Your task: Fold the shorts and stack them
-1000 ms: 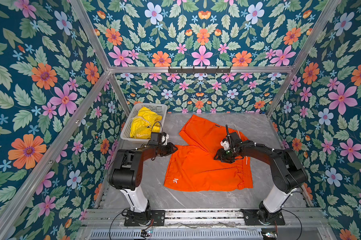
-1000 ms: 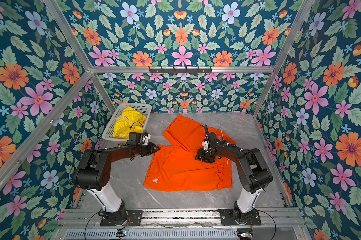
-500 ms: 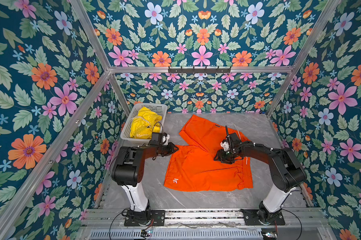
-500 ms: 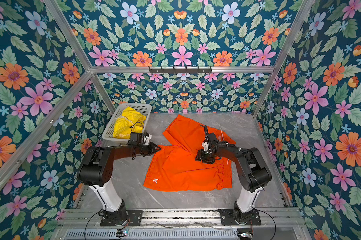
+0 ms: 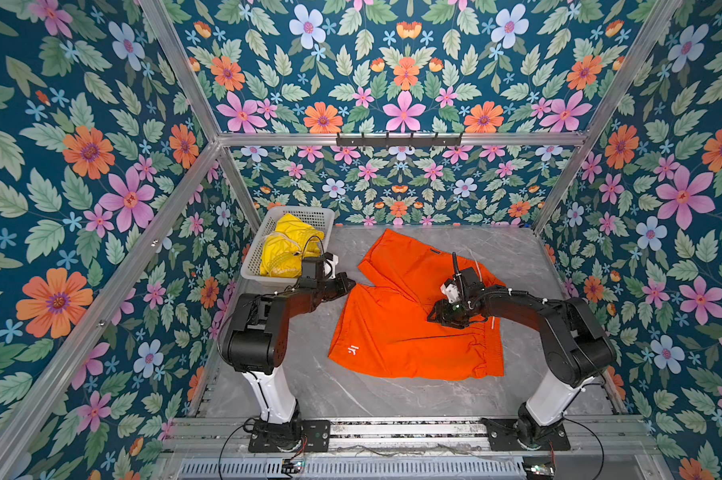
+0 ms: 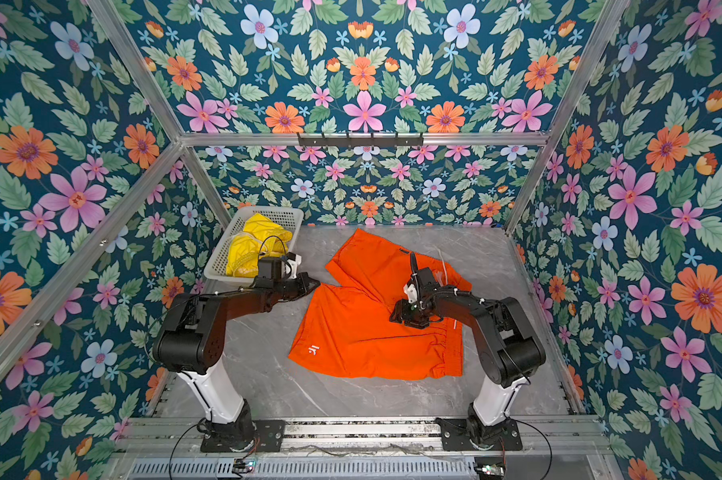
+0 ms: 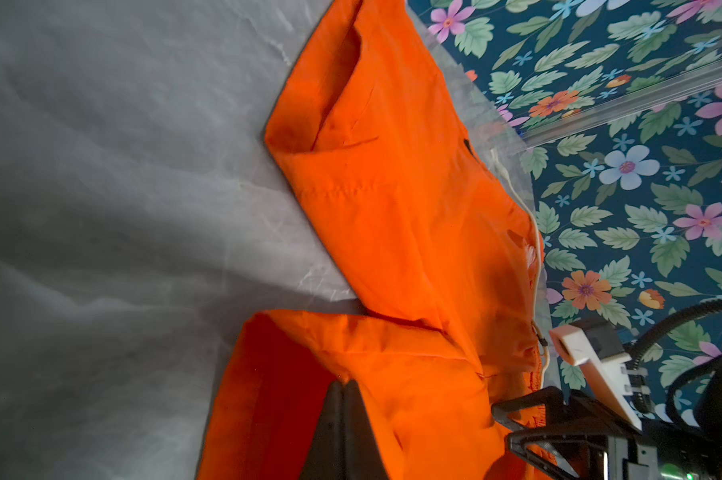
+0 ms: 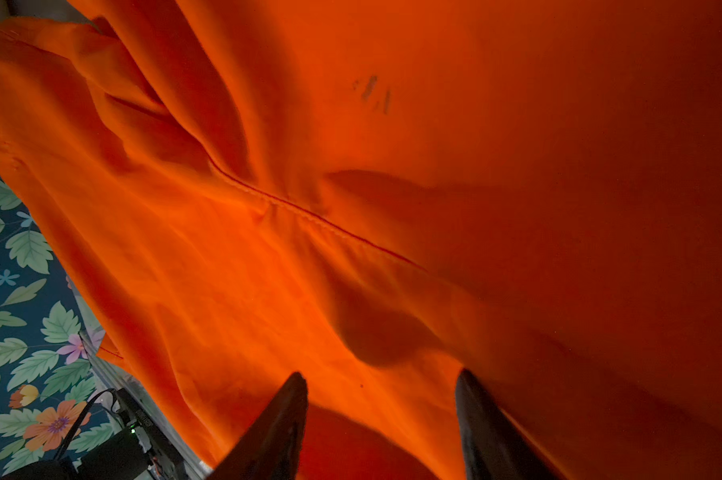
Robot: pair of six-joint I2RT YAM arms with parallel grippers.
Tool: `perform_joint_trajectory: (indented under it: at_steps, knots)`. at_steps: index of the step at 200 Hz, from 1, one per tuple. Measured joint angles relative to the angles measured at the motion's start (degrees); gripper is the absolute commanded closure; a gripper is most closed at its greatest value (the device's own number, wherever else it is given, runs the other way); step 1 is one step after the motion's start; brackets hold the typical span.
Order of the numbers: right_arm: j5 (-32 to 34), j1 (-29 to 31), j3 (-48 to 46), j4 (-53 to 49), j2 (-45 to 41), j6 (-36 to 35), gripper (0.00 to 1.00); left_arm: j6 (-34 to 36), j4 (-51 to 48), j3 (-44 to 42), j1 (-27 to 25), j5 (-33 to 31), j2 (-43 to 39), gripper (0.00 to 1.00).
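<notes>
Shorts: orange pair (image 5: 392,332) on table (image 5: 309,386), yellow pair (image 5: 284,249) in basket (image 5: 305,212). My left gripper (image 7: 342,386) pinches a leg corner, right gripper (image 8: 380,380) open mid-cloth; thin fabric may slip as I lift.

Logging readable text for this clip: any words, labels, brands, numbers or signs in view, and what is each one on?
No readable words or numbers anywhere.
White logo on a leg of the orange shorts: a small mark, not legible as letters.
Dark tag farther back on the same shorts: too small to read.
Dark marks in the fabric, right wrist view: blurred, unreadable.
</notes>
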Motion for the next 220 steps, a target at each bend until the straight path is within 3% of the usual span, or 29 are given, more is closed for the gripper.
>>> perform_joint_trajectory:
  at_steps: [91, 107, 132, 154, 187, 220]
  knots:
    - [1.64, 0.0, -0.85, 0.61, -0.85, 1.05, 0.4, 2.32, -0.85, 3.1, 0.0, -7.34, 5.05, 0.96]
    - [1.6, 0.0, -0.52, 0.52, -1.16, 0.92, 0.4, 2.67, -1.01, 3.54, -0.04, -7.58, 6.64, 0.9]
    - [3.32, -0.17, 0.79, -2.58, -2.54, 0.61, 0.38, 2.97, -1.64, 3.61, -0.2, -8.61, 6.78, 0.72]
    - [3.23, -0.24, 3.48, -4.39, -6.67, 0.42, 0.38, 3.58, -4.04, 3.21, -0.2, -9.94, 3.43, 0.61]
    - [2.47, -1.25, 4.33, -5.2, -14.03, 0.46, 0.37, 4.46, -7.56, 1.01, -1.09, -12.83, -7.43, 0.62]
    - [0.59, -4.85, 1.09, -6.75, -18.21, 1.9, 0.38, 4.35, -8.33, -2.56, -7.98, -13.84, -14.27, 0.65]
